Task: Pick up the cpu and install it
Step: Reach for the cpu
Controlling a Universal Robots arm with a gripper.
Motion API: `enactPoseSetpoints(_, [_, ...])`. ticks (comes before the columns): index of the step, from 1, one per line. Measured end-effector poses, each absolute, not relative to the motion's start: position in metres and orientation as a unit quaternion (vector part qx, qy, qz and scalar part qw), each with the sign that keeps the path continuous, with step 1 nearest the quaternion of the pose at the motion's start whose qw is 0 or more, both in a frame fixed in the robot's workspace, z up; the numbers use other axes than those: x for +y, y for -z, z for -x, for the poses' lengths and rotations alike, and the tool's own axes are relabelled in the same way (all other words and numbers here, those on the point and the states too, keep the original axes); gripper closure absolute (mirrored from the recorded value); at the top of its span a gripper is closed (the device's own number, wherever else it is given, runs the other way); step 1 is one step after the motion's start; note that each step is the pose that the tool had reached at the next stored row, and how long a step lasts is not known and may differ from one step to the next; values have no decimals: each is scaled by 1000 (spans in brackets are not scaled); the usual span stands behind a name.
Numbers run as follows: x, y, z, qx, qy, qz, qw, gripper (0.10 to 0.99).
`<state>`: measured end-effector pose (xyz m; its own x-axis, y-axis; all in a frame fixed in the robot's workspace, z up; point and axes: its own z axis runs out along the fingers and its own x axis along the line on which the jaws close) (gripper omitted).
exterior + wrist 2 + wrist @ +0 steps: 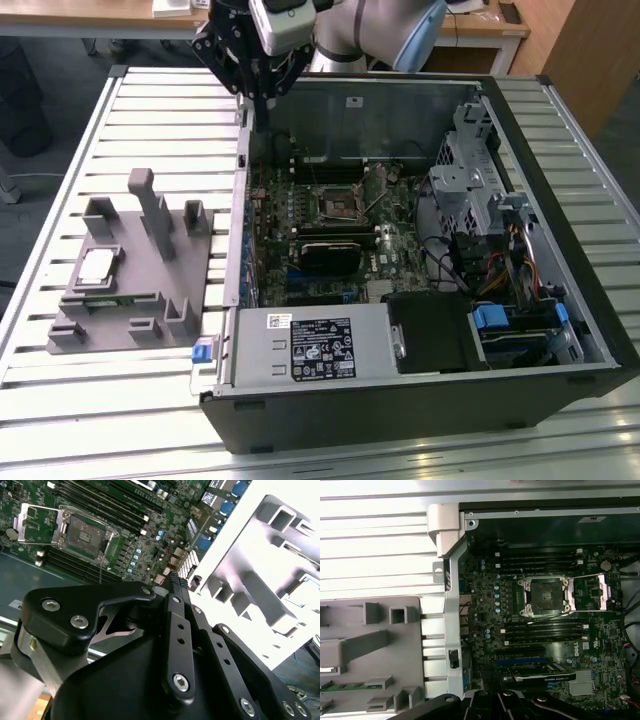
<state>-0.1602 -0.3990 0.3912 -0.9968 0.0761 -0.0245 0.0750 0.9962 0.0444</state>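
Lying open on a slatted metal worktop (150,110), a desktop computer case (420,415) takes up the centre and right of the exterior view. Inside it sit a green motherboard (300,215), a labelled power supply (310,345) along the near wall and a metal drive cage (470,170) at the right. In both wrist views the dark square socket (543,596) (82,532) on the board shows its metal frame flipped open.

At the exterior view's left, a grey plastic fixture (140,290) rests on the worktop just beside the case. It holds 2 parts: the cpu (97,265), silvery-white and flat in a square recess at the lower left, and a green memory stick (115,297) in a slot just beside it.

The gripper (262,103) hangs in the upper left of the frame, over the case's far left corner. In the second wrist view the gripper (174,577) has its 2 black fingers (177,630) pressed together with nothing between them. The cpu lies well apart from it, toward the lower left of the exterior view.
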Motion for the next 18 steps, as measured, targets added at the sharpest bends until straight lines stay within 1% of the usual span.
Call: enactPoseSetpoints(18, [-399, -386, 202, 999, -22, -38, 12, 980])
